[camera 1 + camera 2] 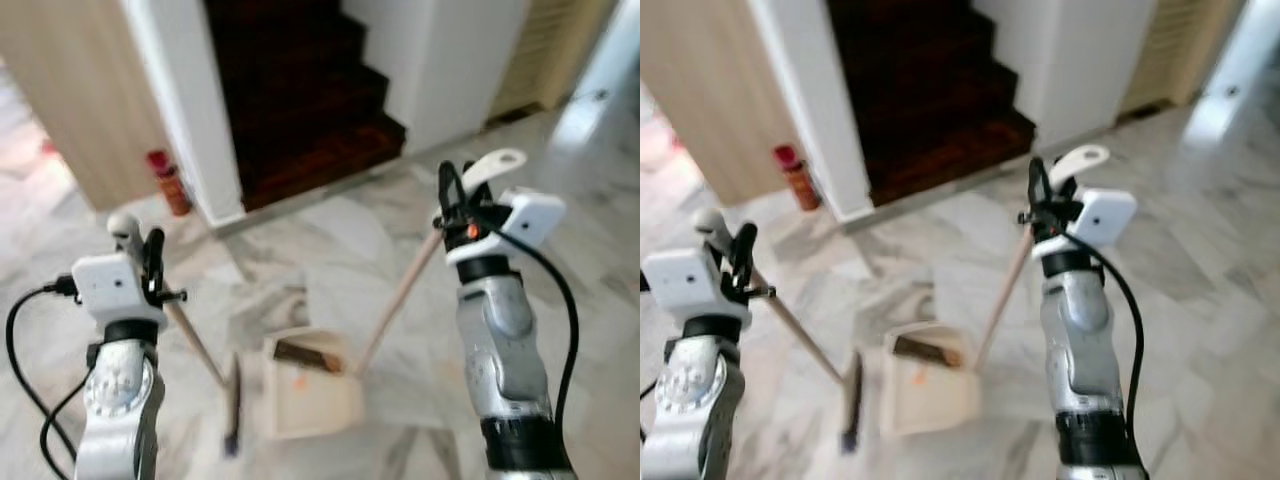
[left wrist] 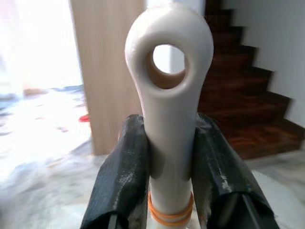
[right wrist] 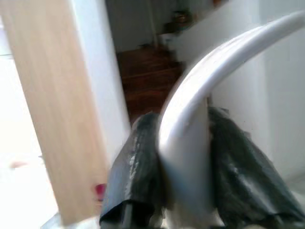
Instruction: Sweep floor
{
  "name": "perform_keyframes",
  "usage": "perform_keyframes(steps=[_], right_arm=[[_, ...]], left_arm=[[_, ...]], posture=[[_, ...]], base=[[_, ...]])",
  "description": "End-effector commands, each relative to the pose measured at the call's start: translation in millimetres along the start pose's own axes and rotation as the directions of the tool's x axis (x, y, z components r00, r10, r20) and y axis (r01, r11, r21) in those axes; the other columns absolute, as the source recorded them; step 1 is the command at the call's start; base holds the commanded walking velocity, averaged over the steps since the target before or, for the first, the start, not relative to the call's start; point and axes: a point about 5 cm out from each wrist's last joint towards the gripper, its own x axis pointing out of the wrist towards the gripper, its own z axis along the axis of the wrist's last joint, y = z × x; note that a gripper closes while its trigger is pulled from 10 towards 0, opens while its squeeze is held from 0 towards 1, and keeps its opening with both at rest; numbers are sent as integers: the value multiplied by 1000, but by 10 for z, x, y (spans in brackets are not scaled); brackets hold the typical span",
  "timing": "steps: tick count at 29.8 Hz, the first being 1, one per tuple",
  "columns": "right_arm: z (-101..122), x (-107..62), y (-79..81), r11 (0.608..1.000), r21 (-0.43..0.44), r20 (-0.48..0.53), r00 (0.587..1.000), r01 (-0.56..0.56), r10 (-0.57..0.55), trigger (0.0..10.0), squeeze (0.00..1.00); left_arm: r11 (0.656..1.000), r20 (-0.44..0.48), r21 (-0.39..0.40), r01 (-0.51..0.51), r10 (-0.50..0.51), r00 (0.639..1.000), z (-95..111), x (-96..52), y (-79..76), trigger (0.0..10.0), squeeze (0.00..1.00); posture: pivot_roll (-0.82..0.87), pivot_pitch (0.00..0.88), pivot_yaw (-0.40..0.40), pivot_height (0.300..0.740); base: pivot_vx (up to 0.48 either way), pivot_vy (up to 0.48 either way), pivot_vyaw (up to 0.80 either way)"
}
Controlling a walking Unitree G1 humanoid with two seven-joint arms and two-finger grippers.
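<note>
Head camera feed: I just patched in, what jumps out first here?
Two long handles cross the marble floor: the left gripper is shut on the broom handle, and the right gripper is shut on the dustpan handle. The cream dustpan sits on the floor between the arms with a little debris in it, the broom head just to its left. Behind it rises a dark wooden staircase.

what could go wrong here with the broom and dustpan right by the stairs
1. The dustpan already holds dark debris; a tilt from the right hand on its long handle might spill it.
2. The broom in the left hand sits beside the pan; a hard stroke could knock it.
3. The red bottle by the wall could be toppled.
</note>
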Motion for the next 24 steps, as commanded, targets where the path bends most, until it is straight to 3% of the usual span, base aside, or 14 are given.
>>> perform_keyframes(steps=[1, 24], right_arm=[[146, 28, -45, 998, 47, 77, 996, 33, -37, 10000, 0], [146, 60, -4, 998, 55, 88, 996, 28, -33, 10000, 0]], left_arm=[[1000, 49, 30, 9, -11, 999, 109, 27, -20, 10000, 0], [999, 51, 36, 17, -18, 999, 134, 19, -3, 10000, 0]], posture=[[2, 92, 31, 740], [9, 71, 38, 740]], base=[[0, 409, 0], [0, 408, 0]])
